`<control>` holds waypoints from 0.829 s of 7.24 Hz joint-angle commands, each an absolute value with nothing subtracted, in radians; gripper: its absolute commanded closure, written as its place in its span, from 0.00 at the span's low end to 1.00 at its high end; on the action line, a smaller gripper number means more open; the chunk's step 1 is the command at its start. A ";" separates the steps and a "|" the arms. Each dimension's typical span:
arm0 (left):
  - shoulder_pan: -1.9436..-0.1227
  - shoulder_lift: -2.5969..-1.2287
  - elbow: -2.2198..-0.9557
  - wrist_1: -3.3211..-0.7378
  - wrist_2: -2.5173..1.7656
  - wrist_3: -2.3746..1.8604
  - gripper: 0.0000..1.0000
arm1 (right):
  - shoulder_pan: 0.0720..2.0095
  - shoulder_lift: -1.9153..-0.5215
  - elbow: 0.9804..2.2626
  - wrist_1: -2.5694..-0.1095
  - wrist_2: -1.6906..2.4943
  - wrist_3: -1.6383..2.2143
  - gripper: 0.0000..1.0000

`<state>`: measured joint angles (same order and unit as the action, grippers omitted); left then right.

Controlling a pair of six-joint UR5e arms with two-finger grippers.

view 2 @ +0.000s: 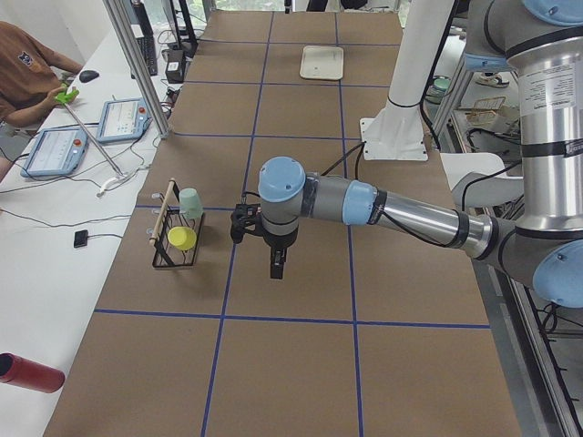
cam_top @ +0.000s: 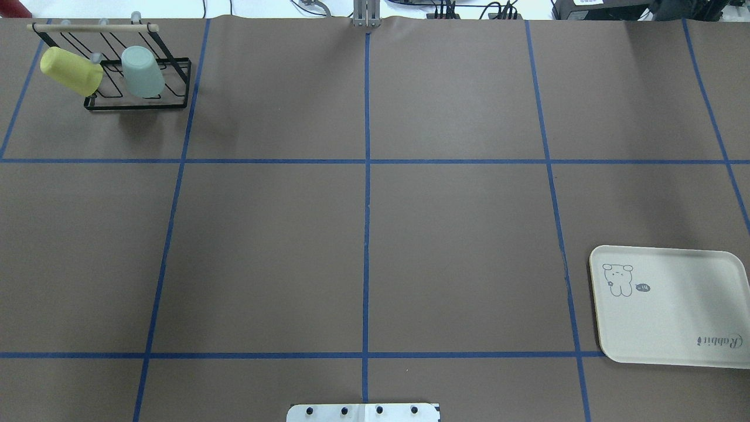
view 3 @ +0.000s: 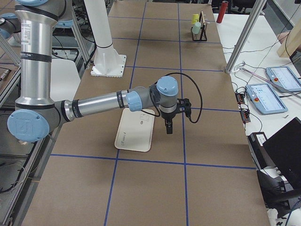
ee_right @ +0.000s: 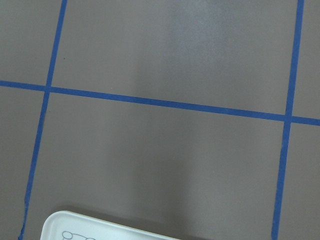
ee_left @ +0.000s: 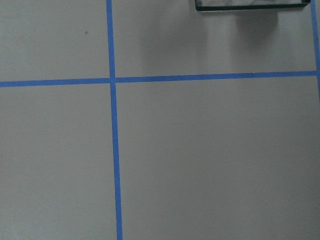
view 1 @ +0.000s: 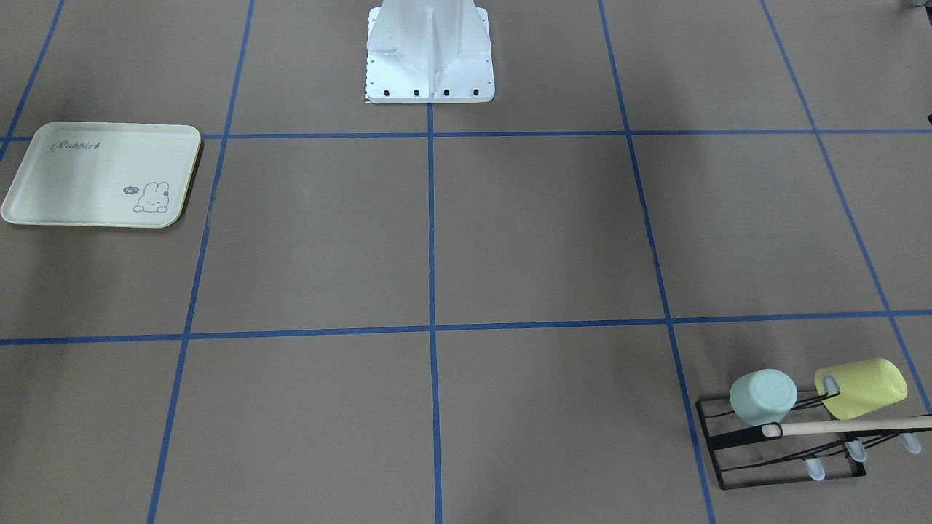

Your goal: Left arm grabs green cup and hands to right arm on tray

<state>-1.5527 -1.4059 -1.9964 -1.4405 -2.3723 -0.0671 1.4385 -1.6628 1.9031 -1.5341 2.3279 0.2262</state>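
Note:
The green cup (view 1: 762,397) hangs mouth-down on a peg of the black wire rack (view 1: 708,442), next to a yellow-green cup (view 1: 863,388). In the overhead view the green cup (cam_top: 142,72) is at the far left corner. The cream tray (cam_top: 674,316) lies empty at the near right. My left gripper (view 2: 276,269) hangs fingers-down above the table, a short way from the rack toward the table's middle; I cannot tell if it is open. My right gripper (view 3: 169,129) hangs above the table just beyond the tray's (view 3: 134,132) far edge; I cannot tell its state either.
The rack has a wooden rail (cam_top: 92,27) and several free pegs. The robot's white base (view 1: 429,58) stands at the middle of the near edge. Operators' tablets and cables (view 2: 55,150) lie on the side table beyond the far edge.

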 commanded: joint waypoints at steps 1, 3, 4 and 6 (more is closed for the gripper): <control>-1.551 -1.401 -2.009 -1.439 -2.280 -0.069 0.00 | 1.472 -1.661 1.920 -1.621 2.307 0.218 0.00; -1.551 -1.397 -2.015 -1.459 -2.283 -0.066 0.00 | 1.473 -1.663 1.931 -1.646 2.319 0.216 0.00; -1.545 -1.402 -2.022 -1.456 -2.298 -0.067 0.00 | 1.473 -1.677 1.934 -1.647 2.321 0.216 0.00; -1.519 -1.402 -1.988 -1.451 -2.413 -0.095 0.00 | 1.470 -1.695 1.934 -1.635 2.345 0.218 0.00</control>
